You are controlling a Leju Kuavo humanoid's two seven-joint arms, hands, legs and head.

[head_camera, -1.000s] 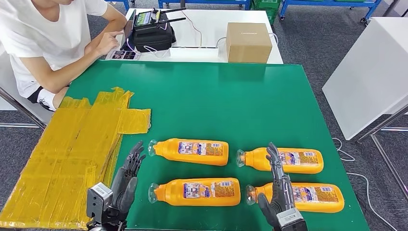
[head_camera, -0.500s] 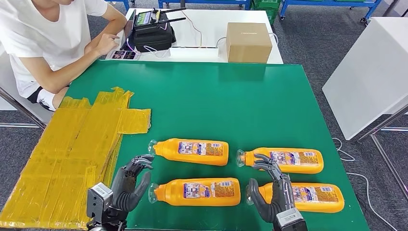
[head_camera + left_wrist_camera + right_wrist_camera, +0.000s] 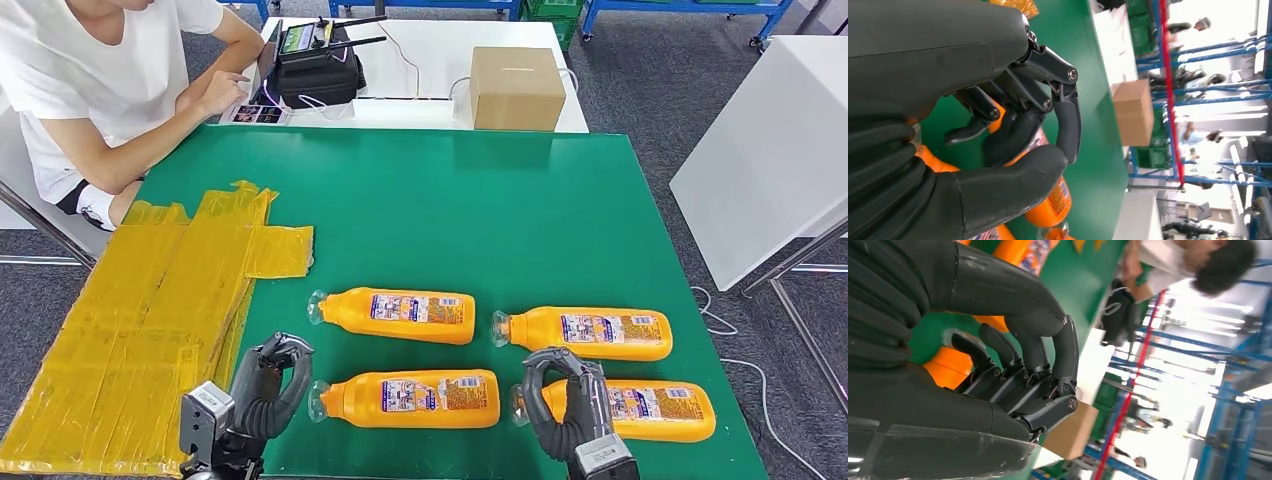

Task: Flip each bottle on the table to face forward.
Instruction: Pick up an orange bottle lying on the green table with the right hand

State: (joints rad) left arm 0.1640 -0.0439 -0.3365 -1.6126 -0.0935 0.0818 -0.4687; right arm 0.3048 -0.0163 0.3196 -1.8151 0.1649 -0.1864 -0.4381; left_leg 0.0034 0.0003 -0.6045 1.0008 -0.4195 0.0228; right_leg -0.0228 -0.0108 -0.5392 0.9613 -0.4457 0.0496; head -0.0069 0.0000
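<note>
Down on the green tabletop (image 3: 450,210): four orange bottles, all lying flat in two rows of two, long axes running across the robot's front, caps to its left, bases to its right.

Over to the left hand (image 3: 268,385): fingers curled right in, a loose fist, nothing inside it. Sitting just beside the cap end of the near-left bottle (image 3: 410,399), on its left and not touching. Straight along that bottle's long axis, then, looking at it end-on. Far-left bottle (image 3: 400,315) a row further out, ahead and to the right of that hand.

Now the right hand (image 3: 560,400): also curled in, thumb across the fingers, nothing seen in the curl from the right wrist view. Hanging over the neck end of the near-right bottle (image 3: 640,411), its cap still showing; contact hard to call from the head view. Far-right bottle (image 3: 590,333) just beyond, one row out.

So, by the look of it: one near bottle per hand, each lying to the right of its hand. Probably no roll possible from the cap end with fists closed. Likely calls for opening up, reaching right over the label and gripping across the body, square to that long axis. Nearest pairing plain enough: left for near-left, right for near-right.
</note>
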